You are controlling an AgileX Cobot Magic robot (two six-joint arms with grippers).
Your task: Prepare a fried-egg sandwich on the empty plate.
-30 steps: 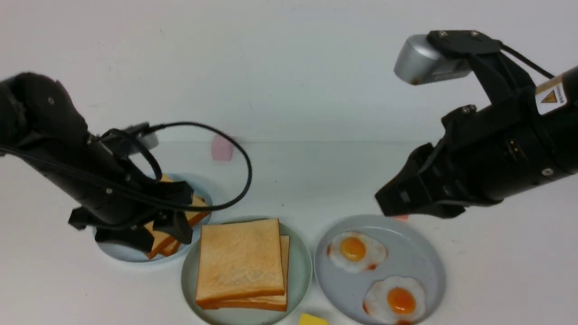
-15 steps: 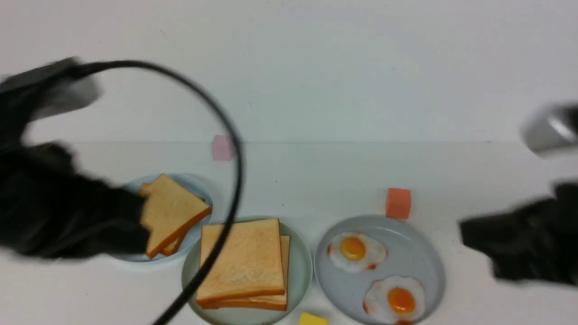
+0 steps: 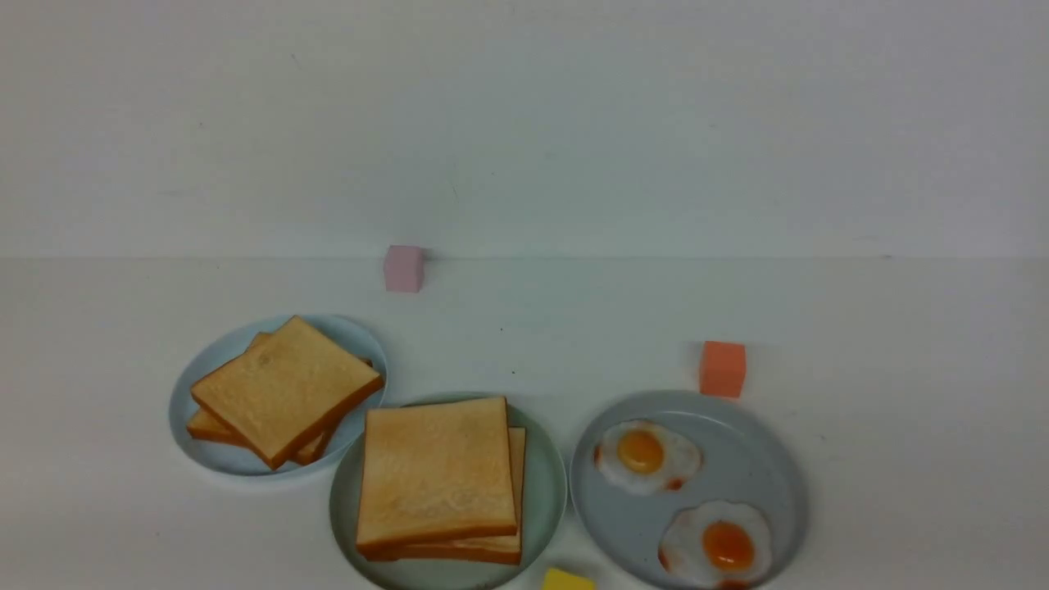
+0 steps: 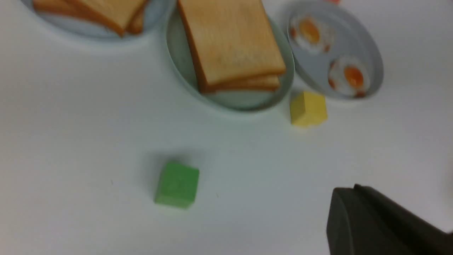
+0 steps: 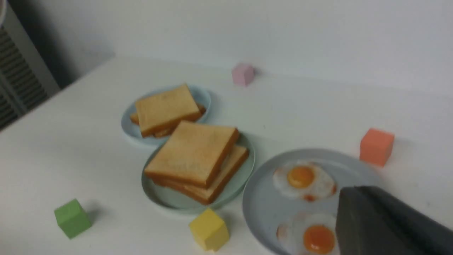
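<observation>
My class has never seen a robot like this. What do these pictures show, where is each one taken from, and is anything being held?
The robot has two arms, each ending in a hand with a camera at its wrist. One picture looks forward from between the arms; the other two come from the wrists.

On the table, a pale blue plate holds a toast pile, a mint-green plate holds stacked toast slices, and a grey-blue plate holds two fried eggs. Coloured blocks stand nearby: pink, orange, yellow and green.

Nothing appears to be held.

yellow block (image 5: 209, 230): blocks near side | pink block (image 3: 404, 269), orange block (image 3: 722, 369): obstacles beyond plates
</observation>
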